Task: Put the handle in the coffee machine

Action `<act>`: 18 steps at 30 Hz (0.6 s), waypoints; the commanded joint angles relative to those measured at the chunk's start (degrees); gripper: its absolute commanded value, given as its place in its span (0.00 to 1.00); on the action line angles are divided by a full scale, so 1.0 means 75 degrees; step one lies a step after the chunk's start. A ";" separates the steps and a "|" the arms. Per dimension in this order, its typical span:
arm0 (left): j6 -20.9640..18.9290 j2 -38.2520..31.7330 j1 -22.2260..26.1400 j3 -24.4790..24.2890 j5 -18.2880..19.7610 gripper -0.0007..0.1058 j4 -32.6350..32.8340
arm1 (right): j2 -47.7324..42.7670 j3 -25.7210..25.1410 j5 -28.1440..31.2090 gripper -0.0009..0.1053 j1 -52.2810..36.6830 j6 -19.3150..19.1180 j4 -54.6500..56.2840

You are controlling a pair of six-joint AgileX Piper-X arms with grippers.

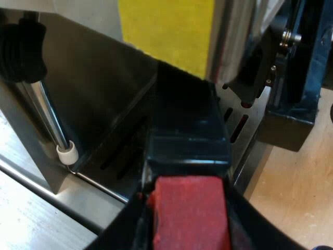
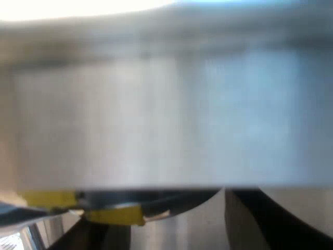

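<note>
Handle (image 1: pixel 187 130): one, dark, with one red end (image 1: pixel 190 213). The red end sits between the two black fingers (image 1: pixel 125 229) of the left gripper (image 1: pixel 187 200); they press against its two sides, so the left jaws are grasping the handle. The far end of the handle runs in under the front of the espresso machine (image 1: pixel 104 94), just below one yellow patch (image 1: pixel 166 31); whether it is locked there, cannot tell. The handle lies above the machine's slotted tray (image 1: pixel 250 151); several slots, exact count not readable.

One steam wand (image 1: pixel 47 120), metal, tilted, with one white tip (image 1: pixel 67 152) at its low end and one black knob (image 1: pixel 21 49) near its top; the wand is apart from the handle. The low end of one long dark part is held over the wooden table (image 1: pixel 291 198), just beside the tray.

Right wrist view: right gripper (image 2: pixel 156 208) is close against one grey metal surface (image 2: pixel 166 120); its two fingers (image 2: pixel 260 219) stand apart, jaws released. Two yellow pieces (image 2: pixel 112 214) are near the fingertips.
</note>
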 commanded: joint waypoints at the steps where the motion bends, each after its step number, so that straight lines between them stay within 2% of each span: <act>1: -0.0455 -0.0233 -0.0040 -0.0282 0.1408 0.01 -0.0959 | -0.0072 -0.0073 -0.0036 0.42 -0.0044 -0.0097 -0.0581; 10: -0.0455 -0.0233 -0.0040 -0.0282 0.1408 0.01 -0.0959 | -0.0072 -0.0073 -0.0049 0.42 -0.0044 -0.0097 -0.0806; 11: -0.0455 -0.0233 -0.0040 -0.0282 0.1408 0.04 -0.0959 | -0.0072 -0.0073 -0.0049 0.42 -0.0044 -0.0097 -0.0911; 13: -0.0455 -0.0233 -0.0040 -0.0282 0.1408 0.15 -0.0959 | -0.0072 -0.0073 -0.0049 0.42 -0.0044 -0.0097 -0.1134; 15: -0.0455 -0.0233 -0.0040 -0.0282 0.1408 0.35 -0.0959 | -0.0072 -0.0073 -0.0049 0.42 -0.0044 -0.0176 -0.1259; 16: -0.0455 -0.0233 -0.0040 -0.0282 0.1408 0.39 -0.0959 | -0.0072 -0.0073 -0.0049 0.42 -0.0044 -0.0195 -0.1263; 17: -0.0455 -0.0233 -0.0040 -0.0282 0.1408 0.54 -0.0959 | -0.0072 -0.0073 -0.0049 0.42 -0.0044 -0.0359 -0.1318; 18: -0.0455 -0.0233 -0.0040 -0.0282 0.1408 0.63 -0.0959 | -0.0072 -0.0073 -0.0049 0.42 -0.0044 -0.0413 -0.1343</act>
